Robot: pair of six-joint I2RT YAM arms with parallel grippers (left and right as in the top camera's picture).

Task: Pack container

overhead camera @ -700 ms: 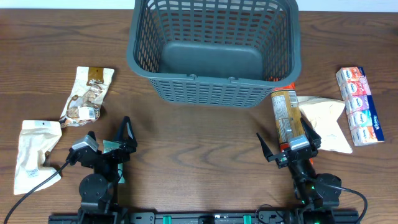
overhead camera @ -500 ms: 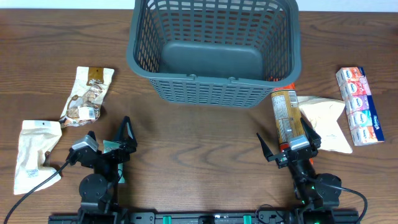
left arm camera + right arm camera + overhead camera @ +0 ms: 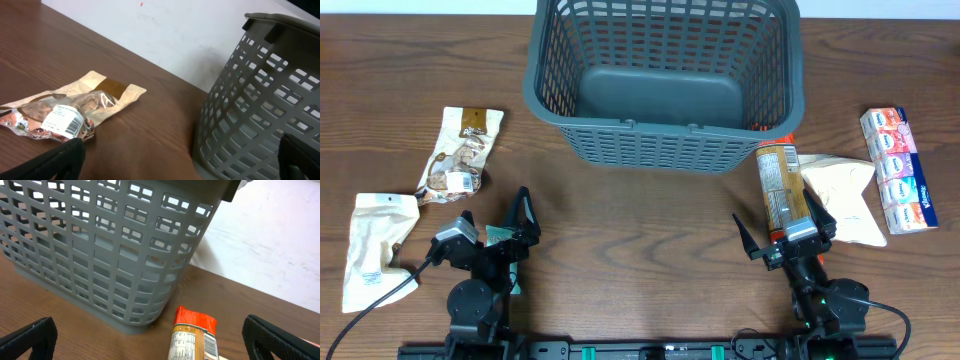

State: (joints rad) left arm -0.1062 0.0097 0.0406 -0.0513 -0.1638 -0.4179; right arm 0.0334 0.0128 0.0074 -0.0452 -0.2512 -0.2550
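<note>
Left of the container (image 3: 660, 148), a cream pouch (image 3: 380, 245) and a clear snack packet (image 3: 460, 155) lie flat. Before its left corner we see the left pincer (image 3: 498, 210) spread wide, empty. The container stands empty at the back of the wood-grain surface (image 3: 640, 240). Before its right corner the right pincer (image 3: 775, 212) gapes, gripping nothing, high above an orange-capped canister (image 3: 780, 185). Further right lie a second cream pouch (image 3: 845, 195) and a pink-and-blue multipack (image 3: 900, 185). Packing, we judge, has not begun; closing on the canister and clearing the rim looks next. A white wall (image 3: 165, 30) stands behind.
</note>
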